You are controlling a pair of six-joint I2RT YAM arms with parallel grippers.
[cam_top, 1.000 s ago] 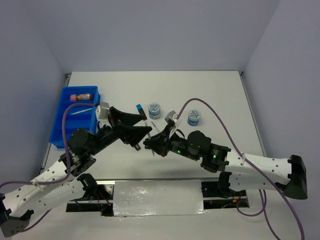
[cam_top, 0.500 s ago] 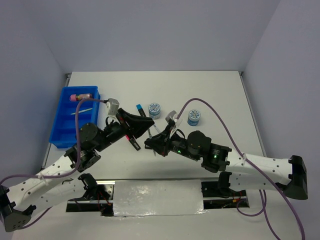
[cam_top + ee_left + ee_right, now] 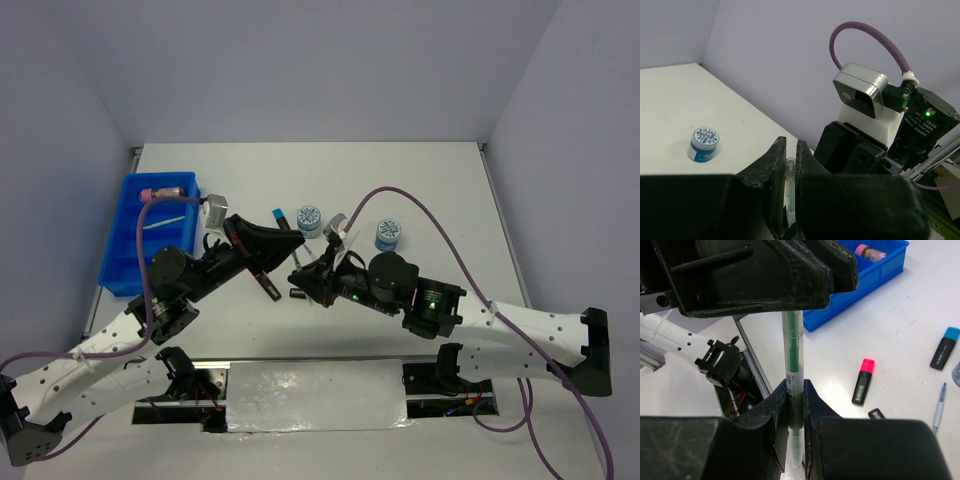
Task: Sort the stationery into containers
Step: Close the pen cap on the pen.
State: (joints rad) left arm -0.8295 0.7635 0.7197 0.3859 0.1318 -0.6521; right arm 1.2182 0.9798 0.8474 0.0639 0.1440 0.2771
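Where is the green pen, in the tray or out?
Out: the green pen is held outside the blue tray, clamped by the right gripper and left gripper.

Clear green-cored pen [image 3: 792,357] upright, pinched in the right hand [image 3: 792,392], top end inside the left hand [image 3: 791,307], blue tray [image 3: 856,289] behind.

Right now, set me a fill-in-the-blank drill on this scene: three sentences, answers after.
1. The left gripper and right gripper both clamp one pen with ____ ink.
2. The pink tube lies in the ____ tray.
3. ____ tape rolls stand on the table.
Missing words: green; blue; two.
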